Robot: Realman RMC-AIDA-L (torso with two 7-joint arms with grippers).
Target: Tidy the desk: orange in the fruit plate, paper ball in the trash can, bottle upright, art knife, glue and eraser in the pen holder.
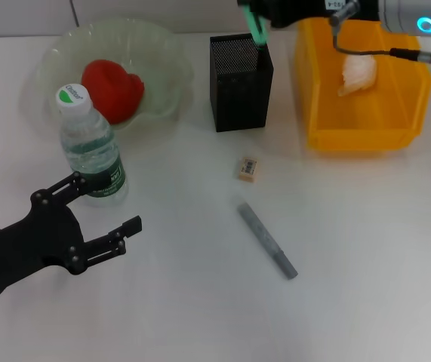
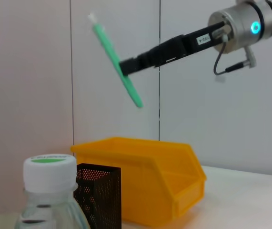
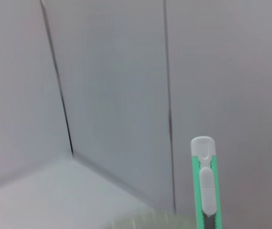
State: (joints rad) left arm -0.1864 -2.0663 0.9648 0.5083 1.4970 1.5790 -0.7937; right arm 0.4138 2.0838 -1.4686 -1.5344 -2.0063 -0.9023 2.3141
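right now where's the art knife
The art knife is off the desk, gripped by the right hand and tilted in the air above the black mesh pen holder, beside the yellow trash can.

Red-orange orange (image 1: 112, 89) in pale green fruit plate (image 1: 166, 56). Mint-green/white art knife (image 2: 116, 60). Black mesh pen holder (image 1: 239, 83). Yellow-orange trash can (image 1: 362, 128), white paper ball (image 1: 358, 75). Grey glue (image 1: 267, 240). Tan eraser (image 1: 247, 169) w/ barcode. White table (image 1: 200, 302).

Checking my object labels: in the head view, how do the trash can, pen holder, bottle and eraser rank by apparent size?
1. trash can, clearly largest.
2 and 3. pen holder and bottle: they look alike, and the bottle stands nearer the camera, so I would not rank them.
4. eraser, smallest by far.
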